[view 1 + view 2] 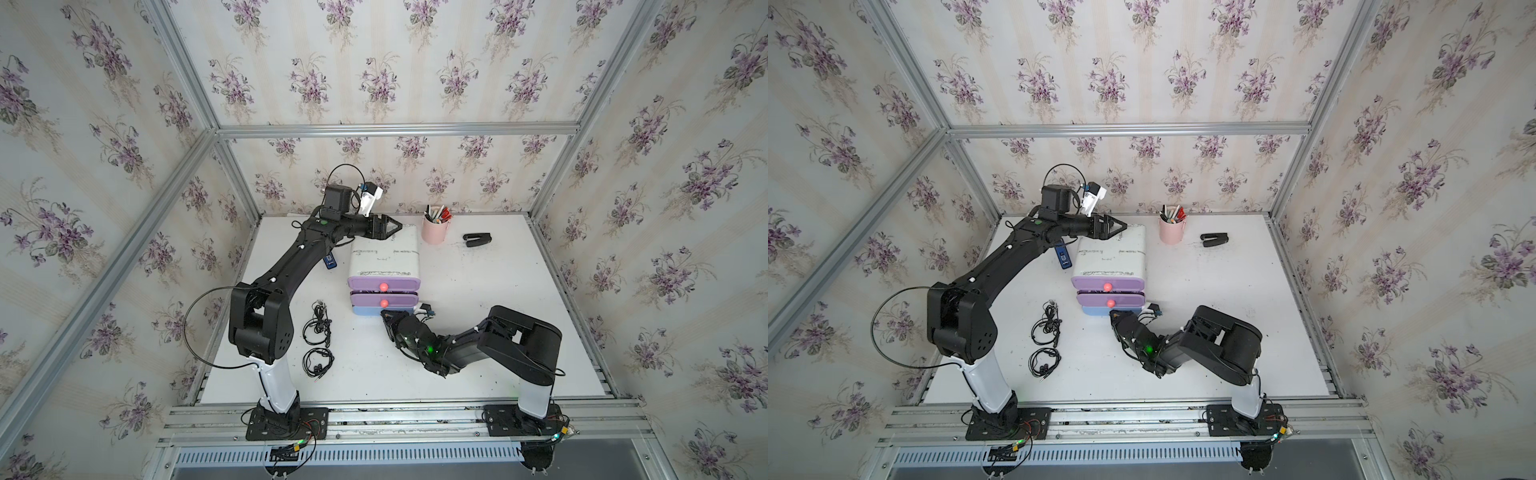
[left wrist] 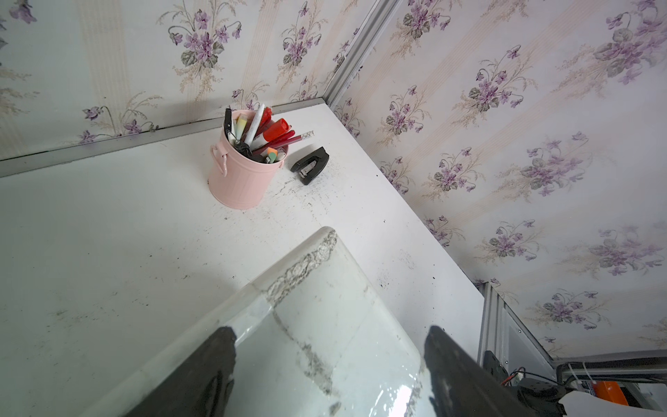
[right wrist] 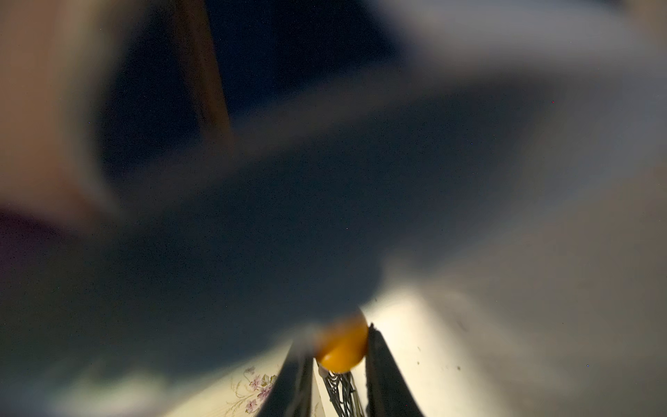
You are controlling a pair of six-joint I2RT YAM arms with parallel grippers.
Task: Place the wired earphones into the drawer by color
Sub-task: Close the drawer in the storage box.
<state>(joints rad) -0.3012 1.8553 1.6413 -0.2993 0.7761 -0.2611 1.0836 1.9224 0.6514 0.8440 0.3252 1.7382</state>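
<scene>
Earphones [image 1: 318, 324] — two black coils are lying on the desk [image 1: 469, 312] beside the drawers [image 1: 384, 253]: probably light, limp, snag-prone; pinching the bunch looks best. Right end effector [image 3: 337, 341] is clamping the lowest knob [image 3: 339, 357], left end effector [image 2: 330, 330] gaping.

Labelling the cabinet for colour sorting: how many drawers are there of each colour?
purple drawers: 2
blue drawer: 1
Total: 3
</scene>
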